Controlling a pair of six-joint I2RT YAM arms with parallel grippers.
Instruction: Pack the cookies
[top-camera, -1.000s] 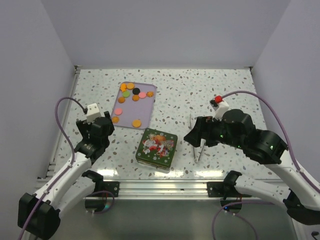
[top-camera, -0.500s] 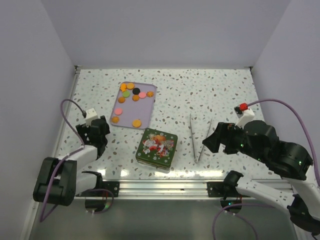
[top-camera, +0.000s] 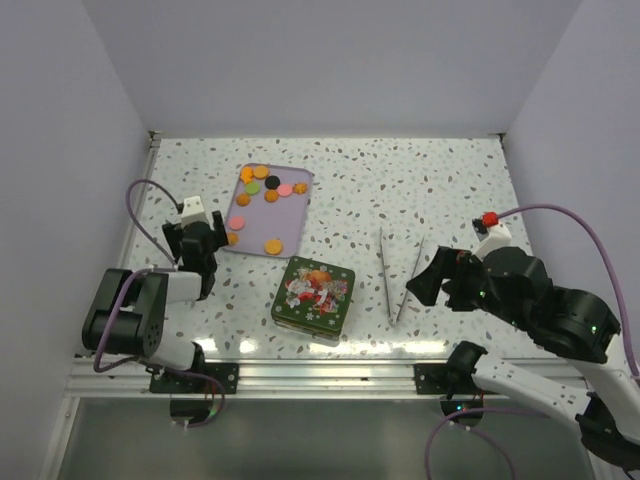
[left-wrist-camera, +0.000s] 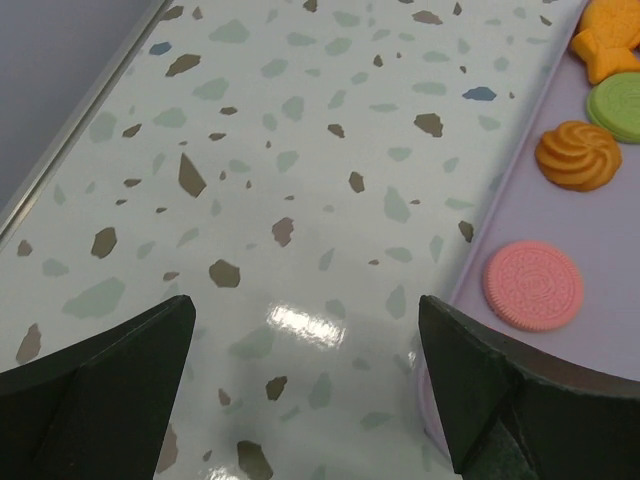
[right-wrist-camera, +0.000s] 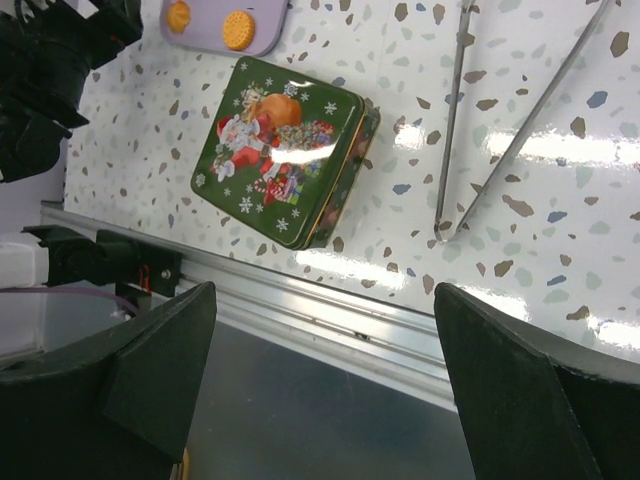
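Observation:
Several cookies (top-camera: 262, 190), mostly orange with pink, green and black ones, lie on a lilac tray (top-camera: 290, 225) at the back left. The left wrist view shows a pink round (left-wrist-camera: 533, 285), an orange swirl (left-wrist-camera: 578, 155), a green round (left-wrist-camera: 620, 105) and an orange star (left-wrist-camera: 610, 45). A green Christmas tin (top-camera: 313, 293), lid shut, lies in front of the tray; it also shows in the right wrist view (right-wrist-camera: 280, 150). My left gripper (top-camera: 203, 243) is open and empty, low beside the tray's near left corner (left-wrist-camera: 305, 400). My right gripper (top-camera: 428, 283) is open and empty, raised right of the tongs (right-wrist-camera: 330, 390).
Metal tongs (top-camera: 395, 275) lie spread in a V on the table right of the tin, also seen in the right wrist view (right-wrist-camera: 455, 120). The table's front aluminium rail (right-wrist-camera: 330, 310) runs below the tin. White walls close in the left, back and right sides.
My right gripper has drawn back to the right, off the tongs, which lie on the table. My left arm has folded back, its gripper now beside the tray's left edge.

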